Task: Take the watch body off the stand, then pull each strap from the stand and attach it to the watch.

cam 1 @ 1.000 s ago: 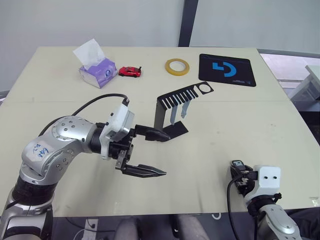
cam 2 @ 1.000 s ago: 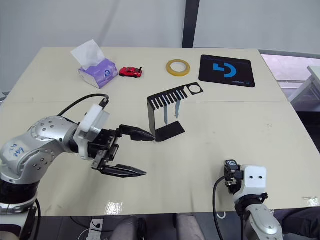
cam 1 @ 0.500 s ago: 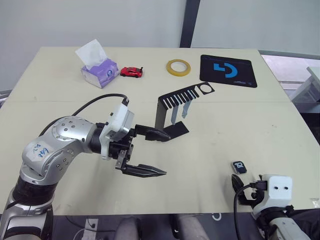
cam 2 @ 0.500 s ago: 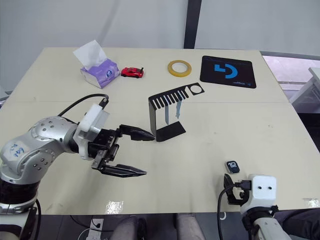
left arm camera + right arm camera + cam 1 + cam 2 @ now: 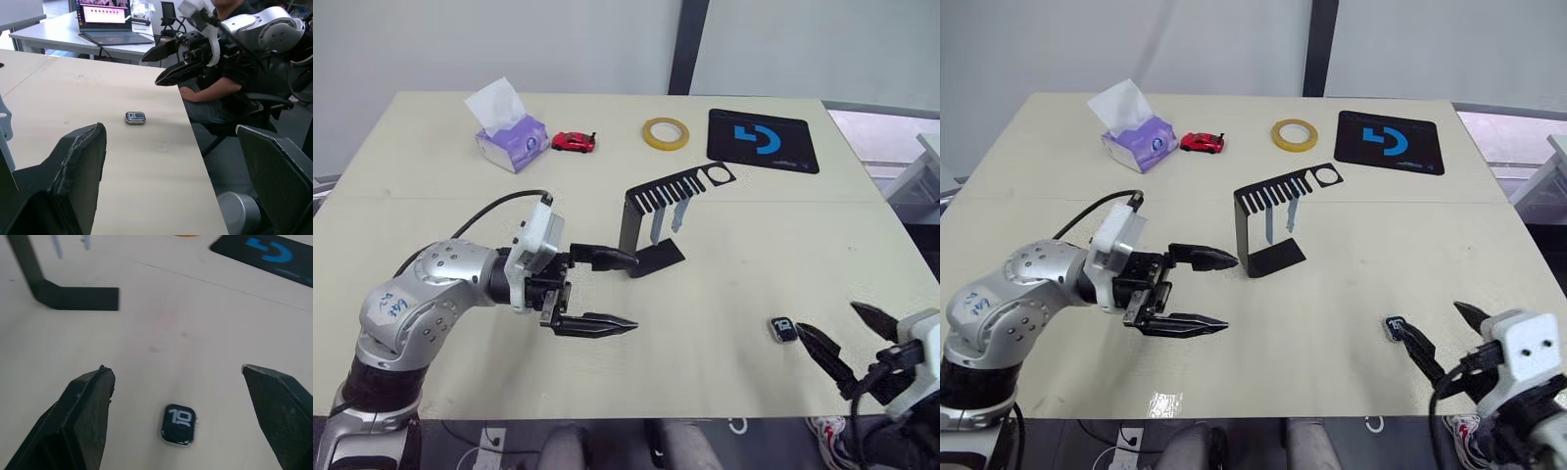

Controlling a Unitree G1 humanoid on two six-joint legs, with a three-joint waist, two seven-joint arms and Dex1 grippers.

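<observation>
The watch body [image 5: 782, 329] lies flat on the table near the front right, screen up. My right gripper [image 5: 826, 318] is open just to its right, its fingers well above the table; in the right wrist view the watch body [image 5: 179, 425] sits between the spread fingers. The black stand [image 5: 627, 223] is upright at the table's middle, and two pale straps [image 5: 653, 225] hang from its slotted top plate. My left gripper [image 5: 636, 292] is open and empty, level with the stand's base on its left.
Along the far edge are a tissue box [image 5: 512, 142], a red toy car [image 5: 573, 141], a tape roll [image 5: 664, 132] and a black mouse pad [image 5: 762, 140]. The watch body lies near the table's front edge. A seated person [image 5: 220, 83] shows in the left wrist view.
My right gripper, shut on the watch body a second ago, has let it go onto the table, opened wide and risen. The left gripper has barely moved.
</observation>
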